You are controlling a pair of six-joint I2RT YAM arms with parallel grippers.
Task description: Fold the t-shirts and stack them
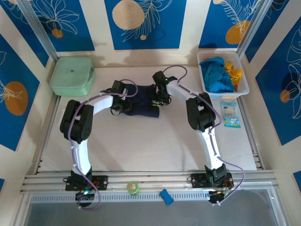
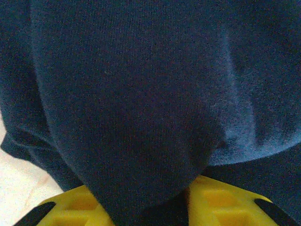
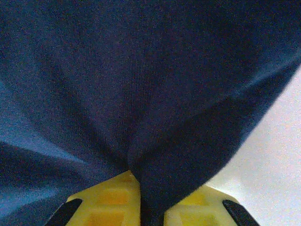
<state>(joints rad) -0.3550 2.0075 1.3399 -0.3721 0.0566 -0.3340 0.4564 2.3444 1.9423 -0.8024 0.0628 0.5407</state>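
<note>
Can't make out the jaws from above, lost in navy shirt (image 1: 141, 101); can't read the pack (image 1: 230, 114), too small.

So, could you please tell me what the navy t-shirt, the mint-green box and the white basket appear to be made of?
The navy t-shirt: soft matte knit cloth, probably cotton; fine ribs and draping folds show. The mint-green box: likely plastic, smooth with rounded moulded corners. The white basket: likely plastic, with open mesh walls.
</note>
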